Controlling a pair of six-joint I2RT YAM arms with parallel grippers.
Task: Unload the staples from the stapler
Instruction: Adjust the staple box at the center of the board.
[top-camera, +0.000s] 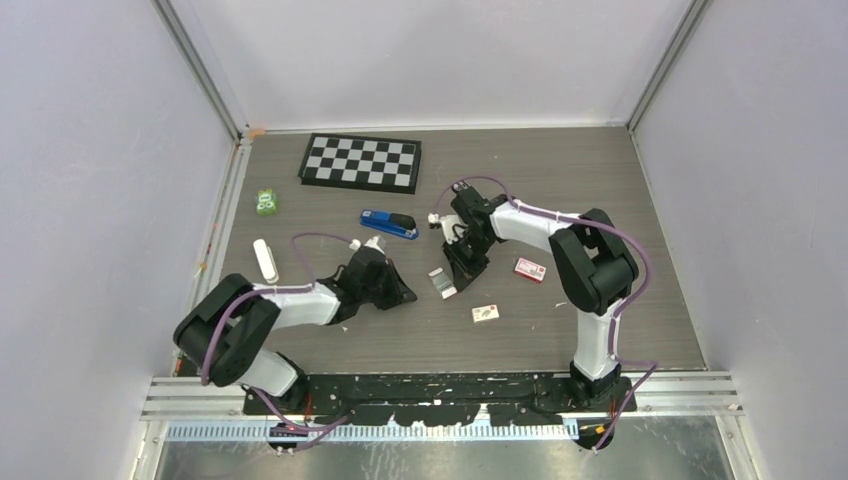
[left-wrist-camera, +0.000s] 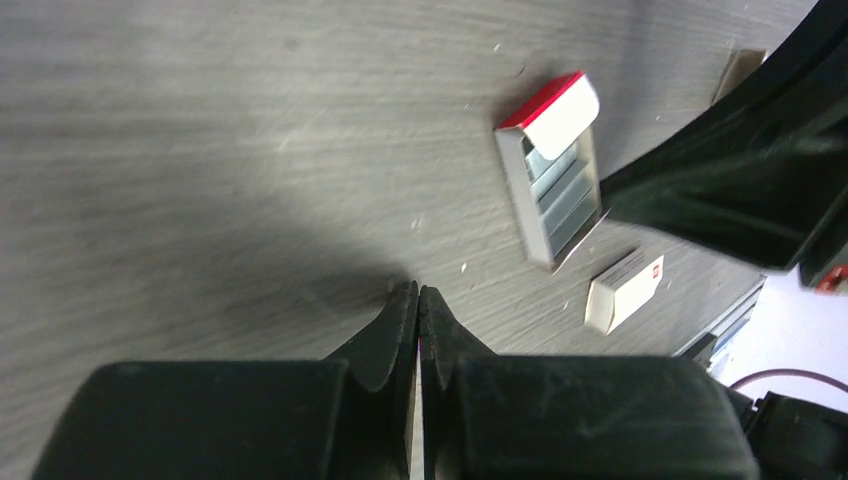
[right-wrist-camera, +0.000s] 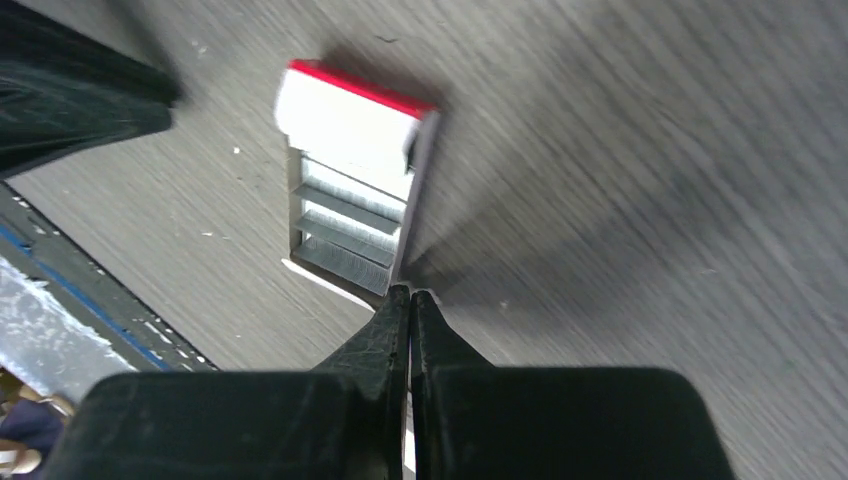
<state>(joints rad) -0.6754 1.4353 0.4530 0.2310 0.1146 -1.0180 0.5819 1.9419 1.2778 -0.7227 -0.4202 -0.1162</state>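
The blue and black stapler (top-camera: 389, 224) lies closed on the table, behind both grippers; no staples show in it. My left gripper (top-camera: 405, 296) (left-wrist-camera: 417, 290) is shut and empty, low over bare table in front of the stapler. My right gripper (top-camera: 462, 275) (right-wrist-camera: 411, 293) is shut with nothing between its fingers, and its tips sit at the near corner of an open red-lidded staple box (right-wrist-camera: 355, 180) (left-wrist-camera: 555, 175) (top-camera: 442, 282) with grey staple strips inside.
A small white box (top-camera: 486, 313) (left-wrist-camera: 624, 291) lies near the front. A red box (top-camera: 530, 269) sits right of the right gripper. A checkerboard (top-camera: 361, 161) is at the back, with a green object (top-camera: 266, 203) and a white cylinder (top-camera: 265, 260) at the left.
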